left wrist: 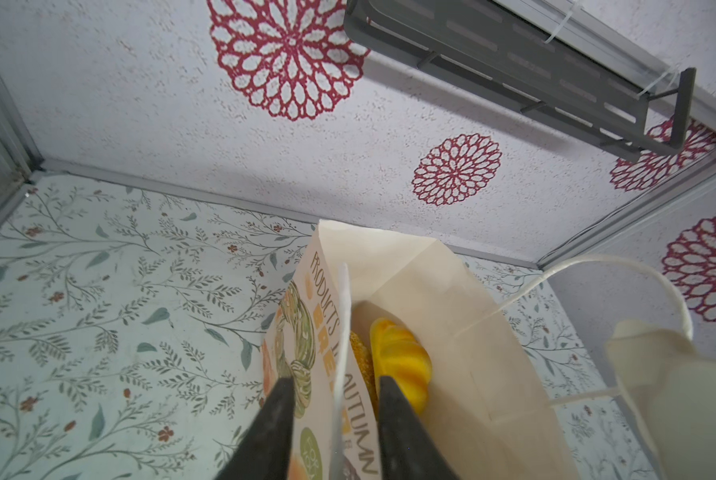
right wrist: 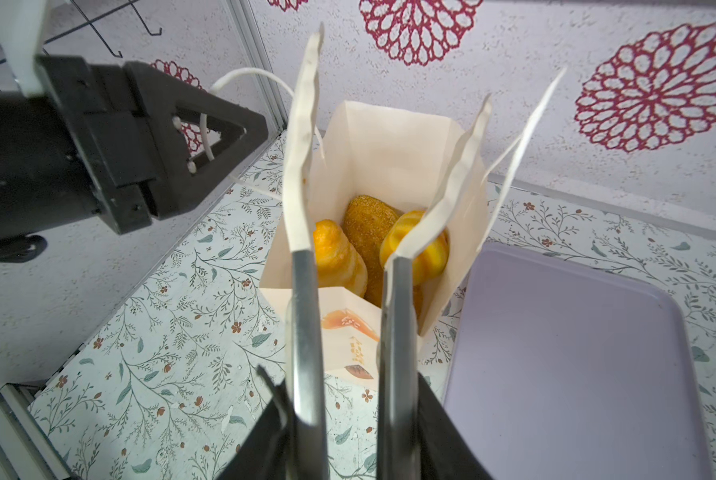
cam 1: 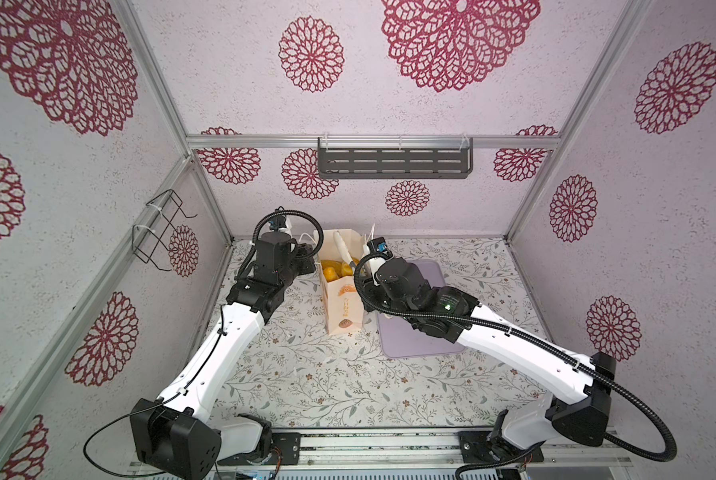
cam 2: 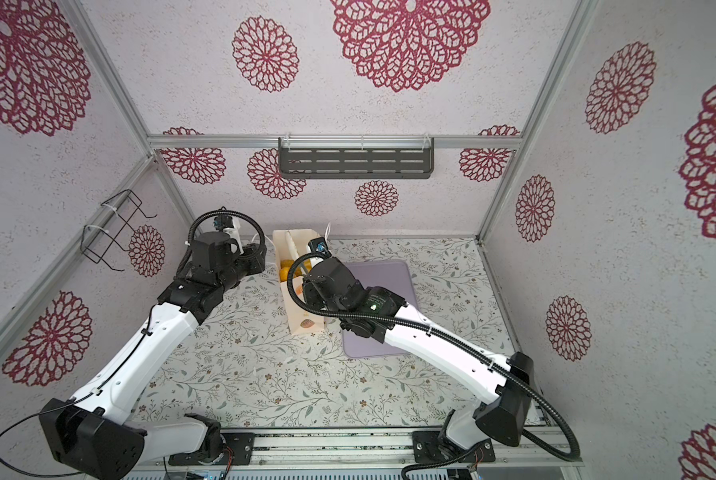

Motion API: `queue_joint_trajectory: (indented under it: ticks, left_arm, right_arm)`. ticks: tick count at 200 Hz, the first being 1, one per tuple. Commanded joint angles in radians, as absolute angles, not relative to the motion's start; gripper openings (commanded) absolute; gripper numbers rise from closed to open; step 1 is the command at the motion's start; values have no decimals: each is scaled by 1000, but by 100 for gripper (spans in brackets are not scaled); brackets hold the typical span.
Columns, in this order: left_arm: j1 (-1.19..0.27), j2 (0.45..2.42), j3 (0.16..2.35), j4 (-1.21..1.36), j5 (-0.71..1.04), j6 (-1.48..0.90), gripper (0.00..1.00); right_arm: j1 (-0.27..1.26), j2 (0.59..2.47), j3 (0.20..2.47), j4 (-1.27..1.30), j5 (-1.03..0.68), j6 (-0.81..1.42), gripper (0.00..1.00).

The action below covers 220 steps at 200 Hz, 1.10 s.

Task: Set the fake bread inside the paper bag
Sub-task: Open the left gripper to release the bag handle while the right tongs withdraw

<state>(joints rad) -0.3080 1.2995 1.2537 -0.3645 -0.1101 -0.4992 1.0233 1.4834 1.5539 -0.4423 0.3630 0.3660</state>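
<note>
The paper bag (cam 1: 344, 307) (cam 2: 302, 320) stands upright at the back of the table, mouth open. Inside lies fake bread: a ribbed roll (right wrist: 339, 262), a brown sugared oval (right wrist: 366, 232) and a striped roll (right wrist: 427, 253). A yellow ribbed roll (left wrist: 402, 361) shows in the left wrist view. My left gripper (left wrist: 335, 380) is open, its jaws apart on either side of the bag's (left wrist: 452, 332) cord handle. My right gripper (right wrist: 346, 386) is shut on metal tongs (right wrist: 306, 311). Their white tips stand spread over the bag's (right wrist: 389, 153) mouth with nothing between them.
A flat lilac tray (cam 1: 423, 349) (right wrist: 576, 353) lies bare just right of the bag, partly under my right arm. A grey slotted shelf (cam 1: 393, 162) hangs on the back wall and a wire rack (cam 1: 161, 228) on the left wall. The bag's white cord handle (left wrist: 597, 266) loops outward.
</note>
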Motion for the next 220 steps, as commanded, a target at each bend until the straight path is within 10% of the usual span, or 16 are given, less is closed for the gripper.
queue_joint_trajectory:
  ticks: [1,111,220]
  left_arm:
    - [-315,1273,1254,-366,-144,-493,49]
    - [-312,1211,1239,-354,-281,-459,100]
    - [-268,1142,1310,-431,-420,-420,97]
  right_arm:
    - [1014,1407,1570,-368,400,320,41]
    - [859,1232,1434,-346,365,315,40]
    - [626,1128,1326,-411,356,224,40]
